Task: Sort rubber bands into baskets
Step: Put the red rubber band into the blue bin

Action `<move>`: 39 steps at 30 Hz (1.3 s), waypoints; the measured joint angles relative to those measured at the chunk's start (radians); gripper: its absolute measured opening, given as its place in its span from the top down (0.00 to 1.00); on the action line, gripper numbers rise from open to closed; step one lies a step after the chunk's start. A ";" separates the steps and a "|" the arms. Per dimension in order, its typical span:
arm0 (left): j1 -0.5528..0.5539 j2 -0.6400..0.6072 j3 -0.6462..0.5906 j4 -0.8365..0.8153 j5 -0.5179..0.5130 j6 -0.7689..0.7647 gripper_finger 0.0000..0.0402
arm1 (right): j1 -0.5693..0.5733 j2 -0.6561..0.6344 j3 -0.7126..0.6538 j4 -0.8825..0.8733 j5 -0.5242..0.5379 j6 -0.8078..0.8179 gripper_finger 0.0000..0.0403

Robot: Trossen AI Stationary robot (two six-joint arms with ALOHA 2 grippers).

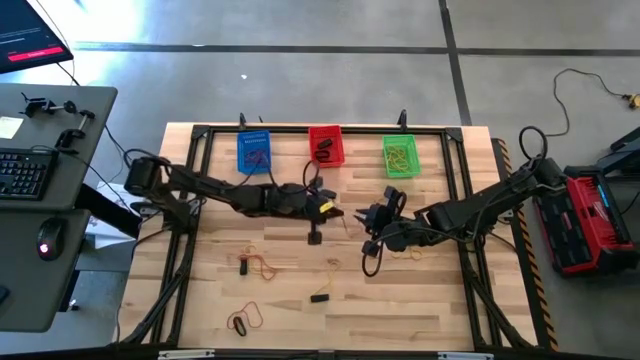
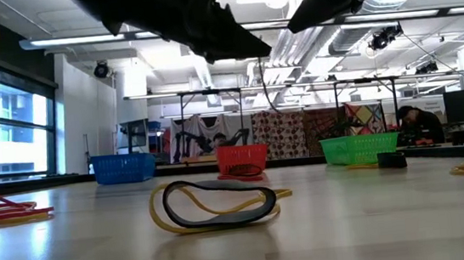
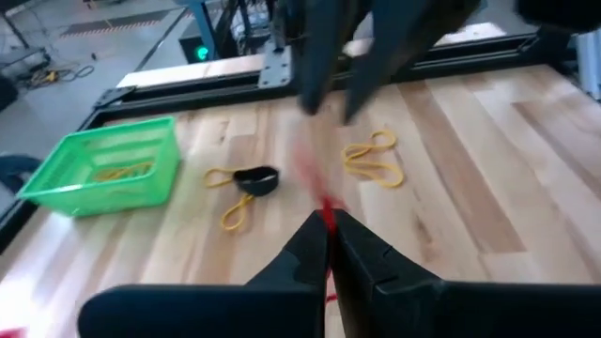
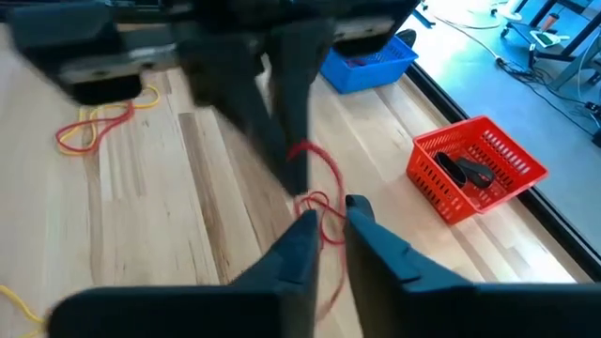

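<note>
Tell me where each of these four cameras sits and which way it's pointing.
High: overhead, straight down; both arms, three baskets.
Low: table height, looking level at the red basket; arms overhead.
Left wrist: past the left gripper, shut on a red rubber band, toward the green basket.
Right wrist: past the right gripper toward the red basket.
Shared: both wrist views show the red rubber band.

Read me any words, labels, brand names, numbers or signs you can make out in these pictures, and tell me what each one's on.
None can be read.
Screen, top left in the high view: red bar with lines of text, too small to read.
Keyboard: key markings too small.
Baskets and red case right of the table: no lettering visible.
</note>
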 joint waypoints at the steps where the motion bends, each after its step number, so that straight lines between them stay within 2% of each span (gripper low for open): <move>1: 0.009 -0.011 0.000 -0.020 0.000 -0.001 1.00 | 0.000 0.000 0.000 0.000 0.000 0.006 0.86; 7: 0.061 -0.070 0.000 -0.125 0.017 0.000 1.00 | 0.000 0.000 0.000 -0.001 0.003 0.040 0.67; 12: 0.095 -0.131 0.000 -0.209 0.016 0.002 1.00 | 0.000 0.000 0.000 -0.002 0.003 0.045 0.61; 20: 0.185 -0.261 0.000 -0.369 -0.039 0.003 1.00 | 0.000 0.000 0.000 -0.002 0.038 0.044 0.60; 26: 0.253 -0.359 -0.004 -0.465 -0.042 0.016 1.00 | -0.008 0.000 0.000 -0.002 0.056 0.048 0.60; 35: 0.347 -0.524 -0.237 -0.372 -0.055 -0.014 1.00 | -0.054 0.088 0.000 0.002 0.053 0.048 0.60; 39: 0.404 -0.599 -0.290 -0.386 -0.088 -0.016 1.00 | -0.070 0.136 0.000 0.010 0.051 0.049 0.60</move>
